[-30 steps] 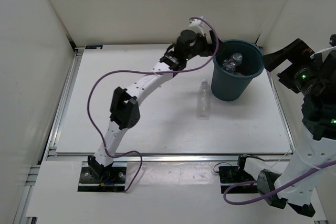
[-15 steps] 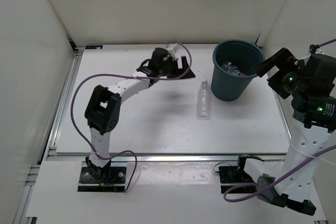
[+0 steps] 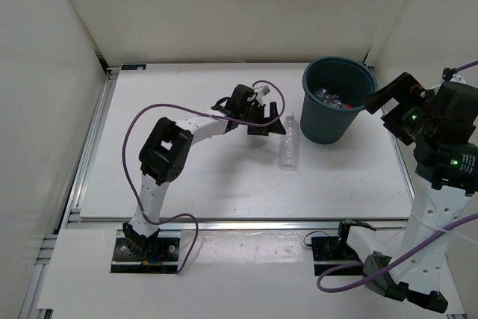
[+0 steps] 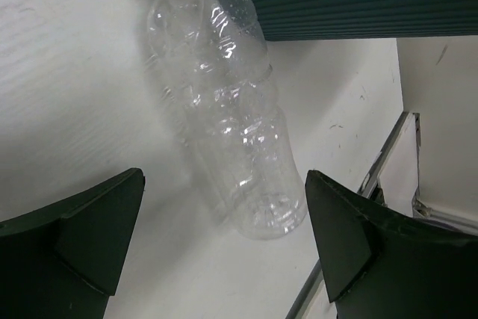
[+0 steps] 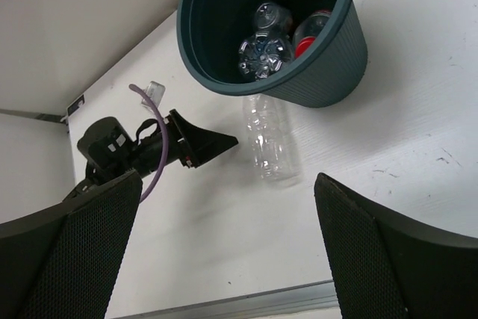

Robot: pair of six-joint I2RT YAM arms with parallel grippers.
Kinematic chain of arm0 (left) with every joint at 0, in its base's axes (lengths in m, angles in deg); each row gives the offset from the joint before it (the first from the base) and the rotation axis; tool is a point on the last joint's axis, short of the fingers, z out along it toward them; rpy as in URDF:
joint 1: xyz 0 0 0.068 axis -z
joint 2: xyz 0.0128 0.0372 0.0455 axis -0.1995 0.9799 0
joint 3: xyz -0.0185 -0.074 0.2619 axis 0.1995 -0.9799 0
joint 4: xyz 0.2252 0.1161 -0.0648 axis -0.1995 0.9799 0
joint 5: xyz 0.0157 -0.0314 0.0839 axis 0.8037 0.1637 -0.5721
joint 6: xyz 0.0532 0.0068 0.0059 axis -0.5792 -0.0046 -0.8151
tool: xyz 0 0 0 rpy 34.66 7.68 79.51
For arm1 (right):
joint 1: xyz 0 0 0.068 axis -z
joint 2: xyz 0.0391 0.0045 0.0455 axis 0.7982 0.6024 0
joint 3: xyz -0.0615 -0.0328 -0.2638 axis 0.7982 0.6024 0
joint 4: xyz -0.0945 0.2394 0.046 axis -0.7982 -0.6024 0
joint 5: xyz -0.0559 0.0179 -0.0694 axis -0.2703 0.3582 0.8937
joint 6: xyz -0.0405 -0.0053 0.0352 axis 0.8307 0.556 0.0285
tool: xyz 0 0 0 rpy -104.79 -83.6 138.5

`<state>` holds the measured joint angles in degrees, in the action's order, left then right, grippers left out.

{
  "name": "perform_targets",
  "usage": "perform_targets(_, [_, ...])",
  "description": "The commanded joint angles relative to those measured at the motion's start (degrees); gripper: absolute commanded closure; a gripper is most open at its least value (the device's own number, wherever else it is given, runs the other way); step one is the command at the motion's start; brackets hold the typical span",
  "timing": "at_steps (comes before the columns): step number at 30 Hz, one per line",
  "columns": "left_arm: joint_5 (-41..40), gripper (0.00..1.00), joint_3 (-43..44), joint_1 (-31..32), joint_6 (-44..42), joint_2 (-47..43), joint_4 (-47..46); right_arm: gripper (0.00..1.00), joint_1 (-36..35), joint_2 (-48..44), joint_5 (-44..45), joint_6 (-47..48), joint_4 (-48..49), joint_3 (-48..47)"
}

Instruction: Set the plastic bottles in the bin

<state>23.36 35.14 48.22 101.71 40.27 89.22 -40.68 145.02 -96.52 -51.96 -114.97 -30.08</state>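
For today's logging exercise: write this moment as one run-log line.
left pincer open, aimed at bottle | right pincer open, empty | bottle lying beside bin | bin holds other bottles

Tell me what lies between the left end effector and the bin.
A clear bottle lying on the table, nothing else; the top and left wrist views show it.

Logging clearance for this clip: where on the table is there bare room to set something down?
Bare on the table: the near-right strip, between bottle and near edge; also the left side, from left arm to the rail. Crowded: far right, where bin, bottle and open left gripper cluster.
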Motion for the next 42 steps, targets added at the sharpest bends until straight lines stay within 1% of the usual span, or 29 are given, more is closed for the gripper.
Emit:
perform_targets(1, [4.3, 0.0, 4.5, 2.3, 1.4, 3.9, -0.6, 0.0, 0.1, -1.0, 2.8, 1.7, 0.7, 0.7])
perform_targets(3, [6.0, 0.0, 6.9, 2.8, 2.9, 6.1, -0.6, 0.0, 0.1, -1.0, 2.8, 1.7, 0.7, 1.5])
perform_targets(7, [10.1, 0.0, 15.8, 4.0, 6.1, 14.5, 0.5, 0.0, 0.1, -1.5, 3.3, 2.3, 0.2, 2.0])
perform_targets(10, [11.9, 0.0, 18.5, 4.0, 7.8, 17.2, 0.5, 0.0, 0.1, -2.1, 3.9, 2.8, -0.5, 2.0])
perform_targets(11, [12.4, 0.03, 19.0, 4.0, 8.4, 18.4, 1.1, 0.0, 0.1, -2.1, 4.6, 2.8, -1.0, 2.6])
perform_targets(12, [13.1, 0.11, 19.0, 4.0, 8.4, 18.4, 1.1, 0.0, 0.1, -2.1, 4.6, 2.8, -1.0, 2.7])
perform_targets(13, [14.0, 0.21, 19.6, 4.0, 9.0, 19.2, 1.1, 0.0, 0.1, -2.6, 5.2, 3.3, -1.0, 2.7])
perform_targets(14, [15.6, 0.45, 18.7, 4.0, 9.0, 19.2, 1.1, 0.0, 0.1, -2.6, 5.8, 3.3, -1.0, 3.4])
perform_targets(15, [16.1, 0.54, 17.8, 3.2, 10.5, 19.2, 1.6, 0.0, 0.1, -2.6, 5.8, 3.3, -1.0, 3.4])
perform_targets(16, [16.1, 0.6, 16.6, 2.3, 11.1, 18.3, 1.6, 0.0, 0.1, -2.6, 5.8, 3.3, -1.0, 3.4])
perform_targets(17, [15.4, 0.6, 13.6, 2.3, 11.1, 16.1, 1.6, 0.0, 0.1, -2.6, 6.3, 3.3, -1.0, 4.1])
perform_targets(21, [10.5, 0.66, 8.4, -1.4, 12.1, 8.8, 1.6, 0.0, 0.1, -3.2, 6.3, 2.8, -0.5, 5.8])
perform_targets(22, [7.4, 0.66, 7.1, -3.1, 12.1, 5.2, 1.6, 0.0, 0.1, -3.2, 6.3, 2.2, 0.1, 6.3])
perform_targets(25, [1.3, 0.66, 7.6, -6.3, 11.6, -0.7, 2.2, 0.0, 0.1, -3.2, 5.8, 1.7, 0.8, 6.9])
perform_targets(28, [-3.8, 0.66, 14.4, -7.4, 11.0, -2.4, 2.2, 0.0, 0.1, -3.2, 5.8, 1.1, 1.4, 7.4])
perform_targets(29, [-3.8, 0.66, 21.5, -7.4, 11.0, -1.8, 2.2, 0.0, 0.1, -3.2, 5.8, 1.1, 1.4, 7.4])
perform_targets(30, [-3.8, 0.66, 26.3, -7.4, 11.0, -0.2, 2.2, 0.0, 0.1, -3.2, 5.8, 1.1, 1.4, 7.9])
perform_targets(31, [-0.6, 0.66, 32.1, -7.4, 12.3, 2.5, 2.2, 0.0, 0.1, -3.2, 5.8, 0.5, 1.4, 7.9])
perform_targets(32, [0.8, 0.66, 44.7, -7.4, 13.8, 9.0, 2.2, 0.0, 0.1, -3.2, 6.4, 0.5, 1.4, 7.9])
perform_targets(33, [1.5, 0.66, 50.9, -7.4, 17.0, 12.4, 2.2, 0.0, 0.1, -3.2, 6.4, -0.2, 1.9, 7.9])
perform_targets(34, [1.6, 0.65, 56.4, -6.4, 18.1, 15.2, 2.2, 0.0, 0.1, -3.2, 7.0, -0.2, 1.9, 7.9])
perform_targets(35, [-1.3, 0.65, 60.6, -5.9, 18.6, 18.7, 2.2, 0.0, 0.1, -3.2, 7.9, -0.7, 1.9, 7.9])
perform_targets(36, [-2.7, 0.62, 63.0, -5.9, 19.1, 18.7, 0.3, 0.0, 0.1, -2.6, 7.9, -0.7, 1.1, 7.9])
perform_targets(37, [-3.2, 0.62, 60.2, -5.2, 19.2, 17.8, -2.5, 0.0, 0.1, -2.6, 8.5, -1.3, 1.1, 7.9])
perform_targets(38, [-4.7, 0.62, 53.0, -4.4, 19.2, 14.4, -5.9, 0.0, 0.1, -2.6, 8.5, -1.3, 1.1, 7.9])
perform_targets(39, [-5.9, 0.62, 51.6, -3.8, 19.2, 13.5, -8.1, 0.0, 0.1, -2.6, 8.5, -1.3, 0.4, 7.3])
perform_targets(40, [-7.3, 0.61, 52.7, -3.2, 16.5, 13.5, -8.8, 0.0, 0.1, -3.2, 8.5, -1.3, -0.2, 7.3])
perform_targets(41, [-9.6, 0.59, 55.2, -1.9, 16.0, 14.9, -8.8, 0.0, 0.1, -3.2, 8.5, -1.3, -0.2, 7.3])
perform_targets(42, [-11.3, 0.59, 60.2, -1.2, 16.0, 17.6, -8.8, 0.0, 0.1, -3.8, 8.5, -0.8, -1.0, 7.3])
